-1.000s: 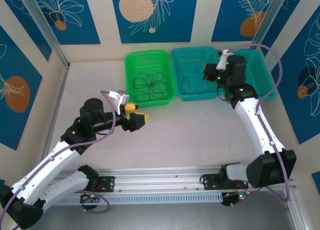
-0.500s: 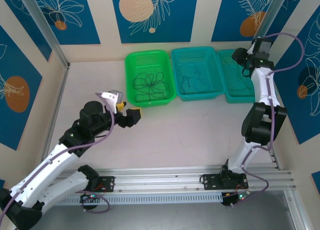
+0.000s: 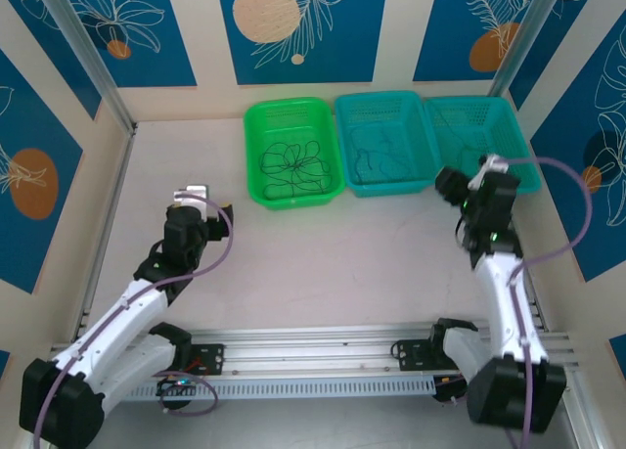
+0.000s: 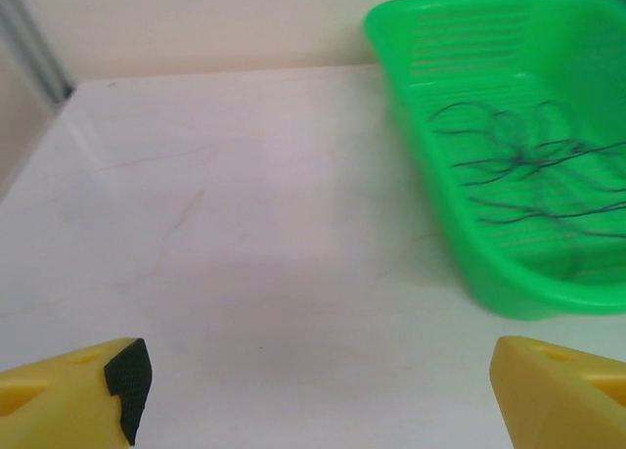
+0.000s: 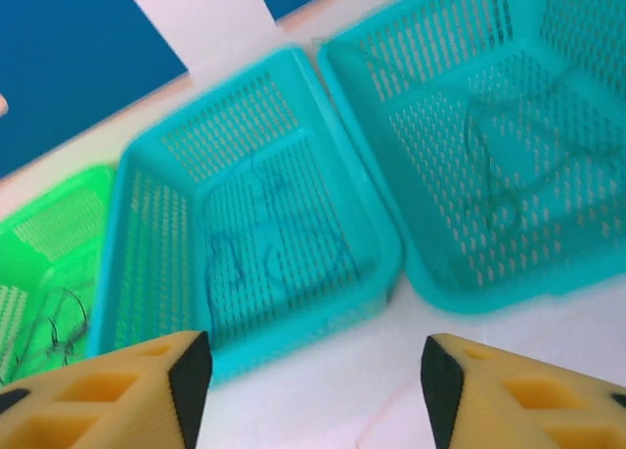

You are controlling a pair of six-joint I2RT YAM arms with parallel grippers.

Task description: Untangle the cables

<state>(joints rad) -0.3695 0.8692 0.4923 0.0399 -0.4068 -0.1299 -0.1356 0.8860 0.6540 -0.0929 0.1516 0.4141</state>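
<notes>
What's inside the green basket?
Thin dark cables lie tangled on the floor of the green basket. Where strands cross, which runs underneath is too fine to tell.

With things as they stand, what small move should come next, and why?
Probably ease the left gripper forward toward the green basket. Its jaws stand open and empty, facing that basket across bare table, and the dark cables inside lie in an overlapping tangle with nothing holding them.
</notes>
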